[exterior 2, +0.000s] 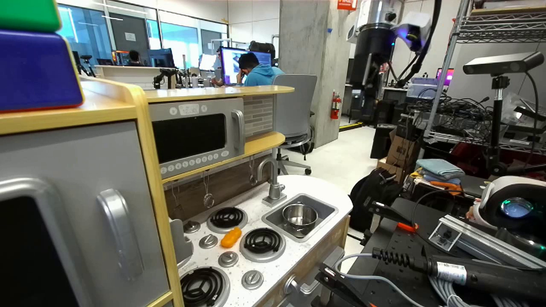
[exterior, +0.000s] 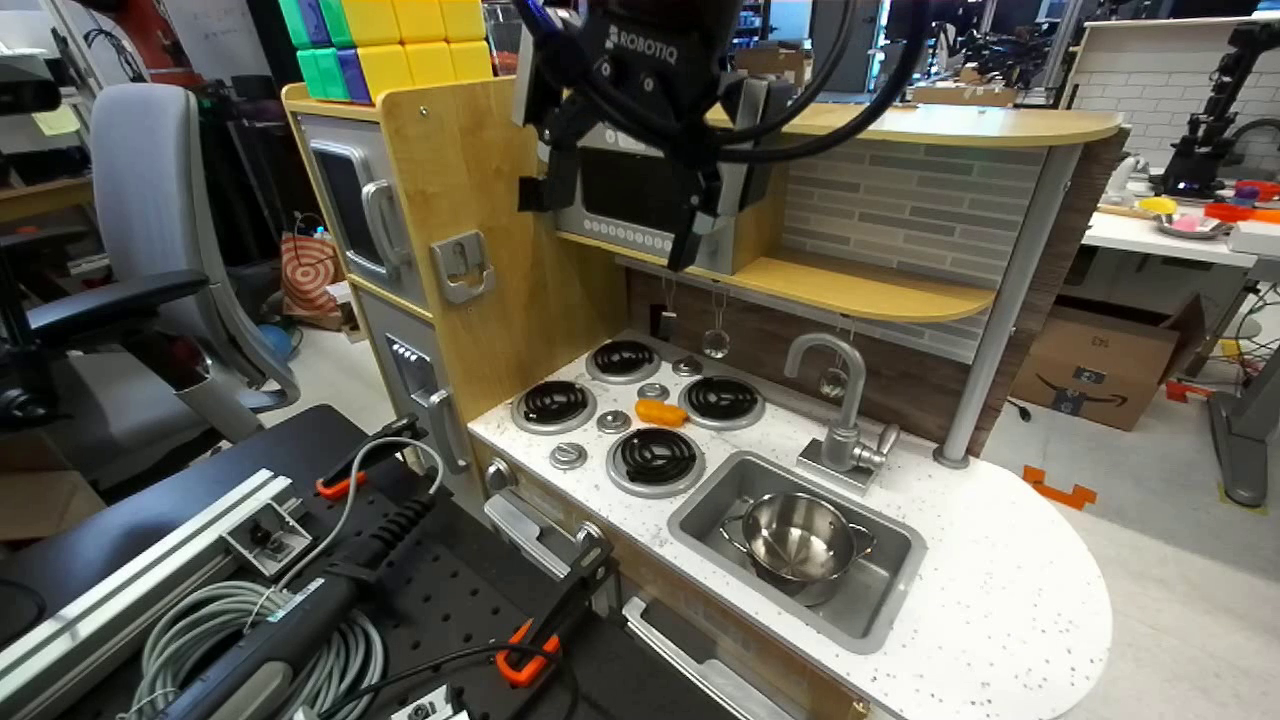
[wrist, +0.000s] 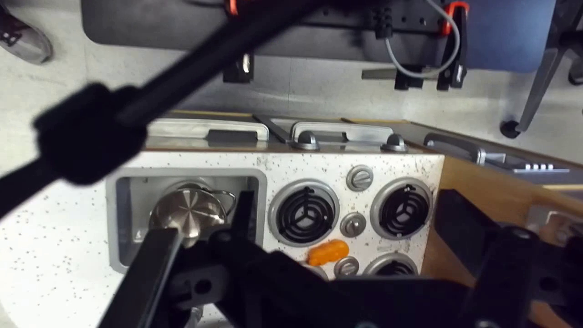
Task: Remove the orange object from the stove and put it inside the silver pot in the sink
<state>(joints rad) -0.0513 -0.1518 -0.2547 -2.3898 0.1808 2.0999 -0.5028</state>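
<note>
The orange object point(exterior: 661, 413) is small, elongated and lumpy. It lies on the white stove point(exterior: 595, 487) among the burners and knobs, and also shows in an exterior view point(exterior 2: 231, 238) and in the wrist view point(wrist: 328, 252). The silver pot point(exterior: 800, 540) stands upright in the grey sink point(exterior: 897, 597); it also shows in the wrist view point(wrist: 189, 212). Its inside looks empty. My gripper point(exterior: 610, 222) is open and empty, high above the countertop. In the wrist view the fingers point(wrist: 347, 200) are wide apart, with the orange object below between them.
The curved faucet point(exterior: 850, 400) rises behind the sink. A wooden shelf with a microwave point(exterior 2: 192, 136) overhangs the back of the stove. A wooden side panel point(exterior: 500, 200) bounds the stove. A black table point(exterior: 470, 600) with cables and clamps stands in front.
</note>
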